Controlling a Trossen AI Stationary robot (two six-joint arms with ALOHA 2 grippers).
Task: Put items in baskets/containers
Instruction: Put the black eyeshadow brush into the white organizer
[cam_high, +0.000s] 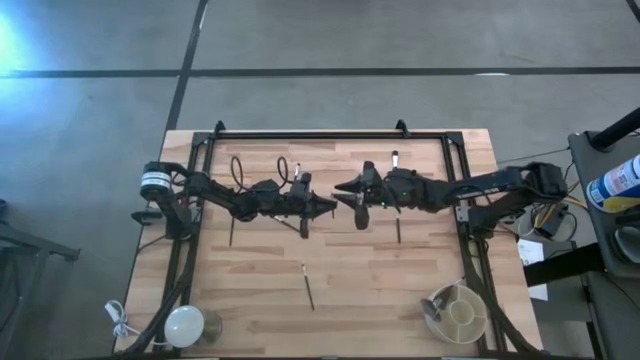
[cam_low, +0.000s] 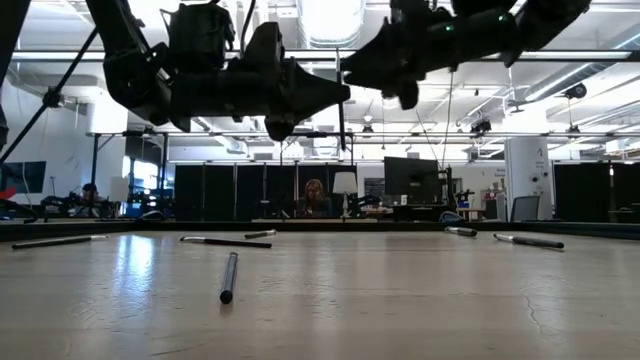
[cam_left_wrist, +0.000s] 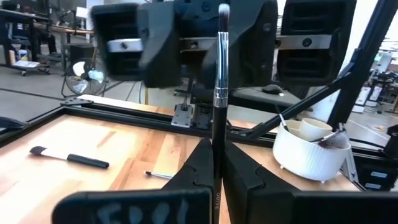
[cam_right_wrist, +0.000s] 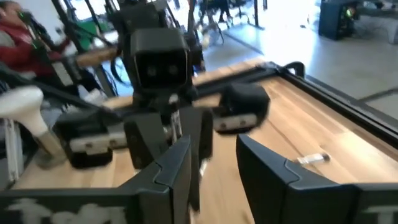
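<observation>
Left gripper clenched on upright makeup brush, mid-air over table centre; right gripper just opposite, jaws released, holding nothing; cream divided tub at table's near right corner, well apart

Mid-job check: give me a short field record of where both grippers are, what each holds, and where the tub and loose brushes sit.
left gripper: raised over table centre, shut on an upright makeup brush
right gripper: facing the left one tip to tip, open, holding nothing
tub: near corner on the right arm's side, a few brushes already inside
loose brushes: one on the near middle, the others under the two arms
white dome: near corner, left arm's side
</observation>
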